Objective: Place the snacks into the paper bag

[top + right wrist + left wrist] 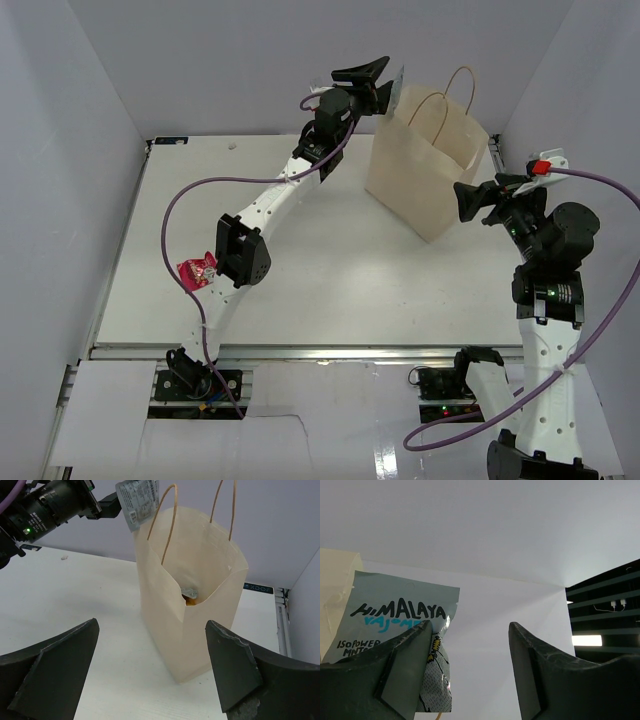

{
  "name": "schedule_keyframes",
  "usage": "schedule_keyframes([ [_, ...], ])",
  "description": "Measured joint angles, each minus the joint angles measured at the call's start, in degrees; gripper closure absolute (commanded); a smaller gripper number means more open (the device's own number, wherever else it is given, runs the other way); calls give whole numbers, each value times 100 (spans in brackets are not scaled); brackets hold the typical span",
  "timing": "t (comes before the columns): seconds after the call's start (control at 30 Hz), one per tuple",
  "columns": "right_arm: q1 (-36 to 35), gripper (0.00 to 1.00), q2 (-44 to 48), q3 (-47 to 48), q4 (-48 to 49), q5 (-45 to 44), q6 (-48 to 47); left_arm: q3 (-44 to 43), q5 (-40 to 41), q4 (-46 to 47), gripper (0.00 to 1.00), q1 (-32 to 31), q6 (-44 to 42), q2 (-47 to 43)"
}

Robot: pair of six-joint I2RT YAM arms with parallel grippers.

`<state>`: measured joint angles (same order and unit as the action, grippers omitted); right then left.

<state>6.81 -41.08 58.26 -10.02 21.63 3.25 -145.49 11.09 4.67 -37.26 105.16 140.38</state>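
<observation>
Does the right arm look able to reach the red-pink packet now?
Probably not: the red-pink packet lies far left, beside the left arm, a long stretch from the right end effector.

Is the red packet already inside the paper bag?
No, the red packet lies on the table beside the left arm, far from the paper bag.

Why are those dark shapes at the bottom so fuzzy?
Left wrist view: the fingers sit close to the lens, so blur, while the silver-blue packet reads sharp. Right wrist view: same with its fingers; the paper bag is crisp, shaded inside.
</observation>
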Motion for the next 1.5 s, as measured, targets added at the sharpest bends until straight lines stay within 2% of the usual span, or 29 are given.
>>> schedule_keyframes([
  [0.23, 48, 7, -20, 0, 20, 24, 33, -17, -17, 4, 25, 0, 68, 2],
  [0.33, 68, 6, -20, -4, 48, 81, 72, -42, -26, -2, 13, 0, 79, 7],
  [1.2, 105, 6, -24, -190, 142, 127, 92, -63, -299, -52, 11, -37, -98, 11],
  [1.5, 105, 6, -39, -190, 149, 302, 68, -31, -404, 57, 10, 101, -553, -13],
])
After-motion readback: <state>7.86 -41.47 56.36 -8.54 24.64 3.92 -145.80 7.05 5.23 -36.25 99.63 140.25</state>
